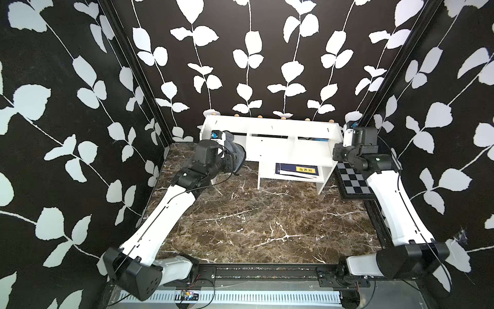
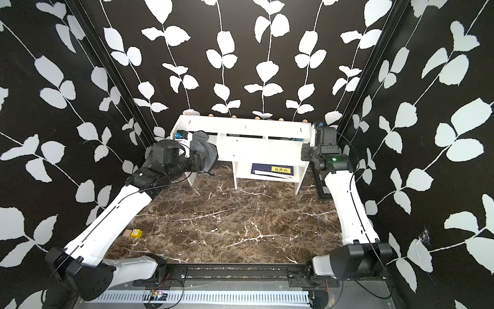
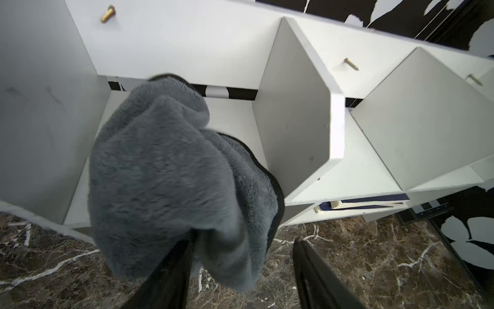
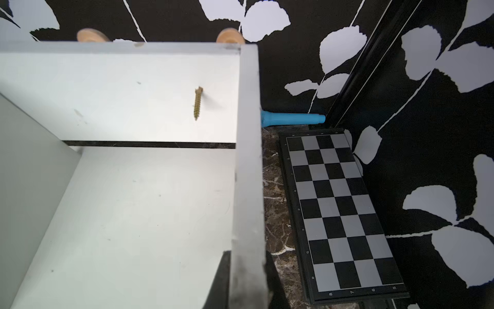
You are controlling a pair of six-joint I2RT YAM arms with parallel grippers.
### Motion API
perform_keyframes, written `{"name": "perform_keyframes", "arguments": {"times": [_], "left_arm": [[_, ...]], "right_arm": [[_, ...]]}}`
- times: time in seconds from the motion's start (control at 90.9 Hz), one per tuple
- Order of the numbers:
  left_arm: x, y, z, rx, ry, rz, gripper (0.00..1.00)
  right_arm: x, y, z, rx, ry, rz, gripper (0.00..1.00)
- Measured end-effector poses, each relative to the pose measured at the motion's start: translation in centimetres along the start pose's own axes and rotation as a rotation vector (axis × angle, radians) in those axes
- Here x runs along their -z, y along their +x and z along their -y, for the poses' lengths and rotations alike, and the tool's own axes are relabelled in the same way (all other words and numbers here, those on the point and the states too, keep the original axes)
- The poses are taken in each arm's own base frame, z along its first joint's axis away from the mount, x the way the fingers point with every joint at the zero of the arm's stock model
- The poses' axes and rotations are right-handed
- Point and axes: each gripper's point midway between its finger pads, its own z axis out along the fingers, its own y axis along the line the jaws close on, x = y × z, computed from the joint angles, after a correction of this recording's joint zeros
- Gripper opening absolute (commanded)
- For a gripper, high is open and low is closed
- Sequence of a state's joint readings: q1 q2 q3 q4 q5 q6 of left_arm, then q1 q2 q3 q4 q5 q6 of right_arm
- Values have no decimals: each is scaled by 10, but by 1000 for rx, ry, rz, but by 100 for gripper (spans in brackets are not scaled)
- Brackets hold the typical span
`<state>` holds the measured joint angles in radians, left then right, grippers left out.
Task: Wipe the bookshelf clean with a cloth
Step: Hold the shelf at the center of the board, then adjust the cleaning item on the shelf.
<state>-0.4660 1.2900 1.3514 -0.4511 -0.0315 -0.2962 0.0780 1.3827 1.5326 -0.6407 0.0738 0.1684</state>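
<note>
- Fabric meets furniture: the cloth [image 3: 165,171], dark grey and plush with darker edging, is bunched over one finger of the left claw [image 3: 244,238] and reaches ahead of it into the end compartment of the bookshelf [image 3: 187,40], its far fold up against the back board.
- The left claw's jaws stand well apart. Its second finger [image 3: 318,267] is bare, and a strip of marble tabletop [image 3: 374,262] shows between it and the cloth's edge, so the rag hangs on the claw rather than being pinched.
- At the opposite end, the right claw [image 4: 246,254] is closed on the bookshelf's upright end panel, one dark finger against each face of the board.
- Ahead of the right claw, a screw [image 4: 198,103] juts from the white back board, and two wooden knobs [image 4: 91,36] peek over the top edge.
- On the right claw's outer side, a checkered board [image 4: 339,208] lies flat on the marble, near the end panel but apart from it.
- Beyond that board, a blue tapered piece [image 4: 292,118] lies with its wide end against the panel.
- In both top views, a dark blue book with a yellow label [image 1: 296,170] lies flat in the lower compartment, between the two claws.
</note>
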Motion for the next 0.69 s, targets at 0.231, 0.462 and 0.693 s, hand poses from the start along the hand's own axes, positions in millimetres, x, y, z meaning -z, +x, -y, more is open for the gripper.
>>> {"name": "perform_keyframes", "arguments": {"times": [0.231, 0.462, 0.693], "left_arm": [[-33, 4, -3, -9, -33, -46, 44], [-41, 5, -19, -56, -118, -44, 0], [-40, -26, -21, -94, -166, 17, 0]], "right_arm": [[0, 0, 1, -1, 3, 1, 0], [-1, 0, 1, -1, 3, 1, 0], [-2, -2, 0, 11, -64, 31, 0]]}}
